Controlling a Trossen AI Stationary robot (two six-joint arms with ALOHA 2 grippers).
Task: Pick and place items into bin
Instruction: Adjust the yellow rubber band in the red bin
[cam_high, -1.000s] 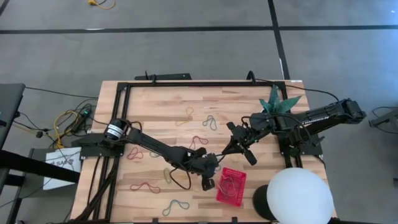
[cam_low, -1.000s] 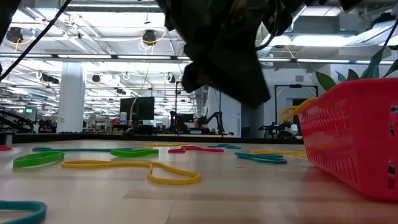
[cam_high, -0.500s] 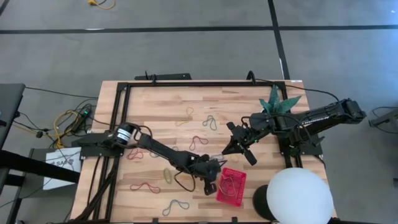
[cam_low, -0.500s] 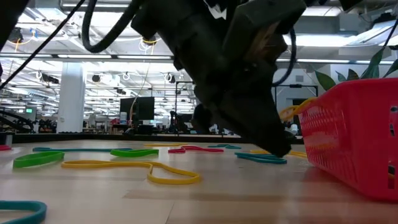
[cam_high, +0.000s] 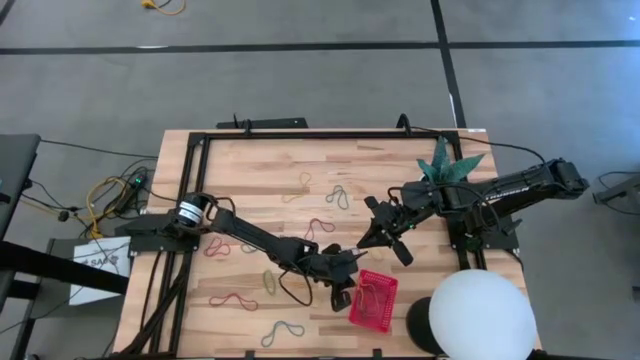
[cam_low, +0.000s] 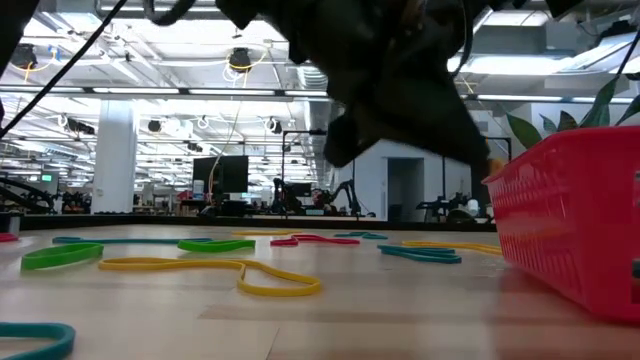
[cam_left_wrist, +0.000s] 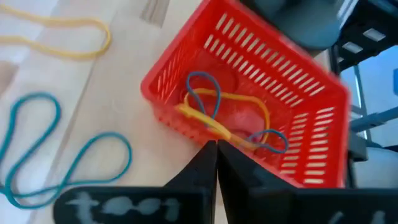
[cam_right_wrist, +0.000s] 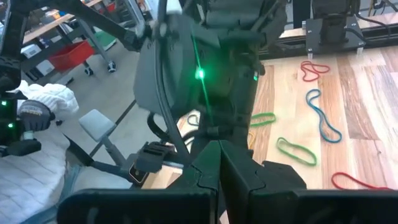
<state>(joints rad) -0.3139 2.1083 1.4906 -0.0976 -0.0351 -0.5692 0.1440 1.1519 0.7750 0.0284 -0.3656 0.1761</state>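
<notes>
The red basket (cam_high: 373, 300) stands on the table near its front right, and it also shows in the left wrist view (cam_left_wrist: 292, 106). A yellow band (cam_left_wrist: 249, 102) and a blue band (cam_left_wrist: 202, 93) lie inside it; part of the yellow band drapes over the rim. My left gripper (cam_high: 347, 284) is shut at that rim. My right gripper (cam_high: 372, 240) is shut and hangs above the table, farther back than the basket. Loose bands lie on the wood, such as a teal one (cam_left_wrist: 37, 149) and a yellow one (cam_low: 215, 272). My left gripper meets the yellow band with its shut fingertips (cam_left_wrist: 214, 152) where the band drapes over the basket's rim (cam_left_wrist: 208, 126). The fingers slant down from the table's left. The rest of the band lies inside the basket. I cannot tell whether any of it is pinched.
More bands lie scattered: red (cam_high: 232, 298), blue-green (cam_high: 283, 330), red (cam_high: 320, 226), grey (cam_high: 338, 196). A green plant (cam_high: 445, 162) stands at the far right. A big white dome (cam_high: 480, 315) stands right of the basket. A black frame (cam_high: 195, 150) borders the table.
My left gripper has gone a little toward the table's front right, up to the basket's rim. The basket has slid a little toward the right edge.
</notes>
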